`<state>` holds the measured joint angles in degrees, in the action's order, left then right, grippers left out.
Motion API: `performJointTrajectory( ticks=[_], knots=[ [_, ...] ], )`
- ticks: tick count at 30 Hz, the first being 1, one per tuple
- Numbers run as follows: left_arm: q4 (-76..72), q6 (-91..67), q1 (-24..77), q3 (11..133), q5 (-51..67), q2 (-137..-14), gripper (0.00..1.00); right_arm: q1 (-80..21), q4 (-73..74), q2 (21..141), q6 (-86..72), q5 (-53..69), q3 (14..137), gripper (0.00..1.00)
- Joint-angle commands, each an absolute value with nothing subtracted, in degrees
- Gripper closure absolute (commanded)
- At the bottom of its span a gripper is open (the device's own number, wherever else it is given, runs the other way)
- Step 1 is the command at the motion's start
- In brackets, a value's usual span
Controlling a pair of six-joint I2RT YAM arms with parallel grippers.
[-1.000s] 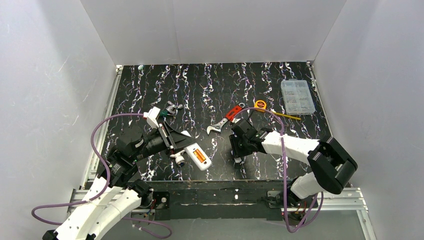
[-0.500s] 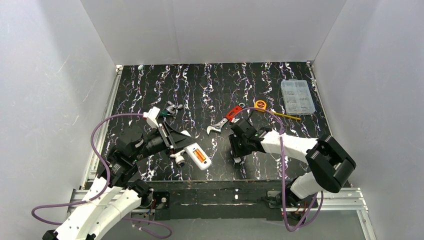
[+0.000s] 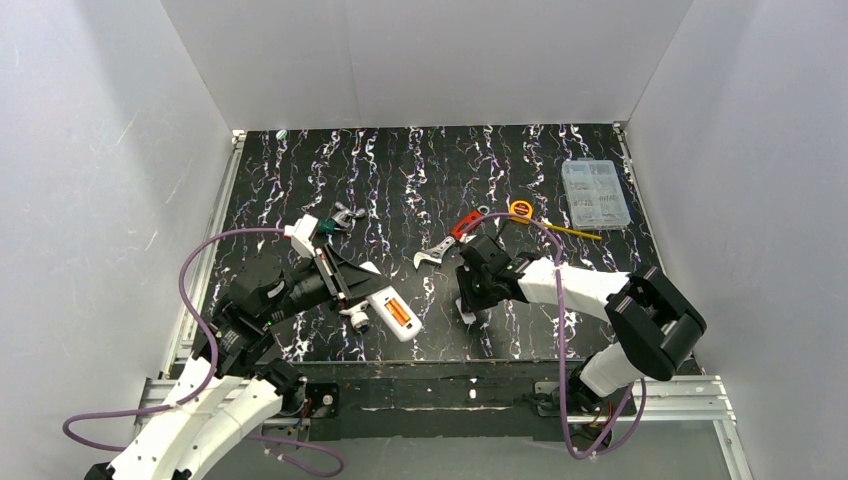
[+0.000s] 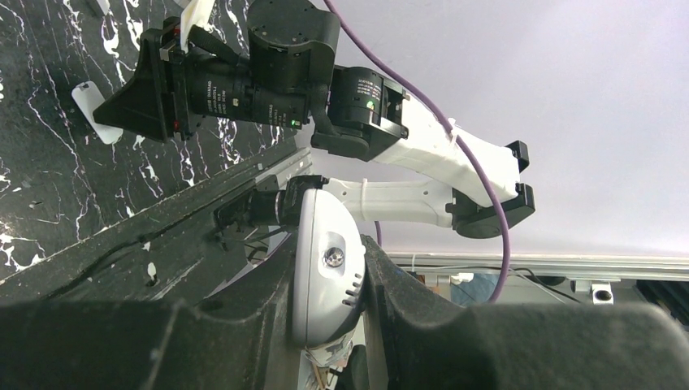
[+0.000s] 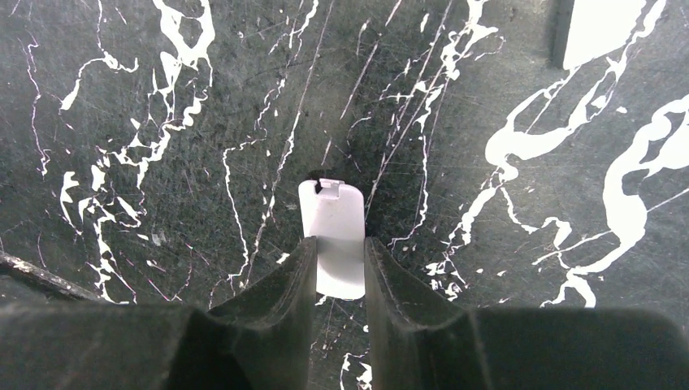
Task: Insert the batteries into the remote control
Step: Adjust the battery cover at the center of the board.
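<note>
The white remote control [image 3: 393,312] is held off the table by my left gripper [image 3: 352,296], back side up. Orange batteries [image 3: 400,313] lie in its recess. In the left wrist view the remote's rounded end [image 4: 325,272] is clamped between the two black fingers. My right gripper [image 3: 468,303] points down at the table right of the remote. Its fingers [image 5: 272,284] press both long edges of a small flat white cover piece [image 5: 331,223] lying on the marbled surface. The left wrist view also shows that cover [image 4: 93,114] under the right arm.
A red-handled wrench [image 3: 448,243] lies just behind the right gripper. An orange tape measure [image 3: 520,209], a yellow pencil [image 3: 574,230] and a clear parts box [image 3: 595,194] sit at the back right. A small metal part [image 3: 346,216] lies behind the left gripper.
The right gripper's jaws have kept hold of the cover piece, and its arm has edged slightly left. The left arm and remote have barely moved.
</note>
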<state>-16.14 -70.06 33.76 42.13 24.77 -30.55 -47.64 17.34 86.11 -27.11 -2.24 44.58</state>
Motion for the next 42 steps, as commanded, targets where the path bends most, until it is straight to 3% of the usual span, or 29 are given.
performJointTrajectory(
  ticks=[1,6,11,20,27,37,40,42],
  knots=[
    [-18.35,-69.96,33.93,43.48,25.62,-29.62,1.0,-47.81,18.6,88.35,-27.39,-2.34,43.85,0.66],
    [-18.32,-70.04,33.93,43.66,25.82,-29.81,1.0,-47.8,19.64,85.16,-27.59,-2.83,44.19,0.53],
    [-19.04,-70.47,33.93,43.59,25.97,-30.13,1.0,-47.81,19.95,79.68,-28.62,-3.66,44.29,0.46],
    [-18.21,-70.13,33.93,43.86,25.35,-29.2,1.0,-47.2,20.48,66.26,-36.09,-9.13,41.62,0.42],
    [-14.82,-69.39,33.93,43.76,24.9,-26.9,1.0,-40.97,21.88,60.58,-42.58,-8.84,36.67,0.43],
    [-15.06,-69.72,33.93,43.39,25.31,-27.15,1.0,-40.61,16.67,66.94,-42.83,-2.83,30.58,0.79],
    [-14.87,-69.57,33.91,43.36,25.14,-27.08,1.0,-40.6,15.43,69.99,-41.65,-1.68,30.84,0.94],
    [-14.65,-69.46,33.92,43.37,25.14,-27.06,1.0,-40.61,15.2,72.11,-40.98,-1.12,31.39,0.99]
  ],
)
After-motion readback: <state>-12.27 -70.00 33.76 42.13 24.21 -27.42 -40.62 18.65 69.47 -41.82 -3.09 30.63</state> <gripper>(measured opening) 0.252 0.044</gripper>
